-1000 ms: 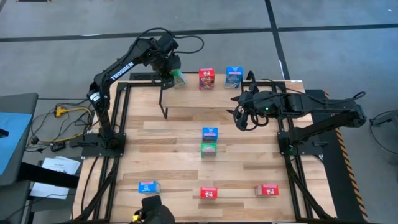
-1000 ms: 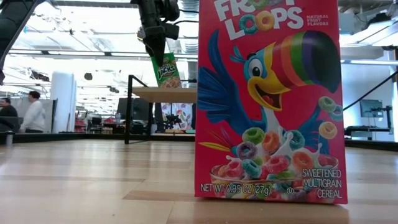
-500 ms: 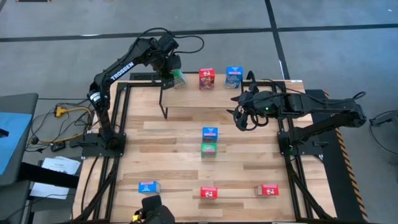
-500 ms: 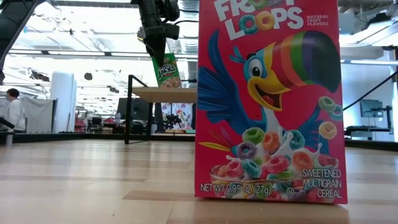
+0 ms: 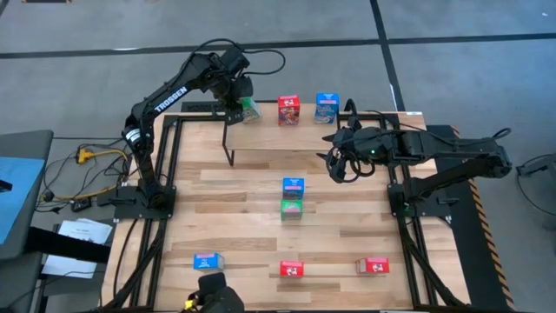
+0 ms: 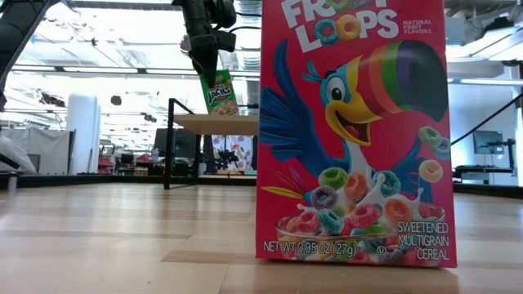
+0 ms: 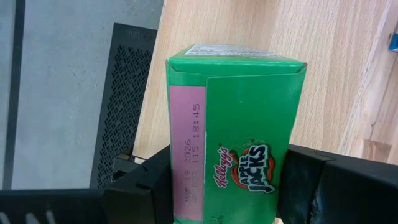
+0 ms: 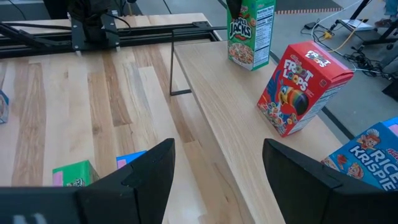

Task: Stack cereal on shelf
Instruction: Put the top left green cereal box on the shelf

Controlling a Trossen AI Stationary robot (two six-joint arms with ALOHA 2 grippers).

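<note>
Left jaws (image 5: 244, 106) clamp a green cereal box (image 5: 250, 109) just above the shelf (image 8: 249, 118) for placing; right jaws (image 8: 217, 168) hang released.

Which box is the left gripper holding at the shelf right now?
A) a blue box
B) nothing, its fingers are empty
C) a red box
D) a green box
D: the left gripper is shut on a green box, its dark fingers pressed on either side, at the left end of the shelf.
</note>
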